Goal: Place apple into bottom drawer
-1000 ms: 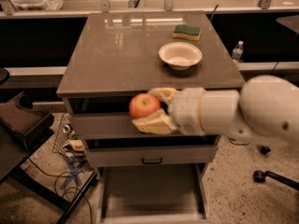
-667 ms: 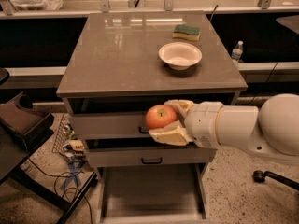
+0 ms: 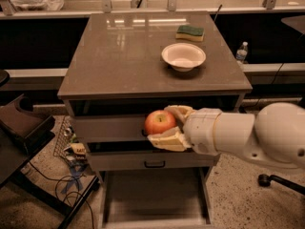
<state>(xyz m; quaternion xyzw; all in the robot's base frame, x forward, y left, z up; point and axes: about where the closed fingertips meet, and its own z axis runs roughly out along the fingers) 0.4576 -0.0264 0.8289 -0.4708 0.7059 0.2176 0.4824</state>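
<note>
Apple slightly lower than before, claw clenched around it, arm level above open bottom drawer

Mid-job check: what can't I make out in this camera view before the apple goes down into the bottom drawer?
- Camera view: the bottom drawer is open, but its front end is cut off by the lower edge.
- The apple has its right side hidden by the gripper shut on it.
- The top drawer has its middle, handle included, hidden behind apple and gripper.
- The arm is cut off by the right edge.
</note>
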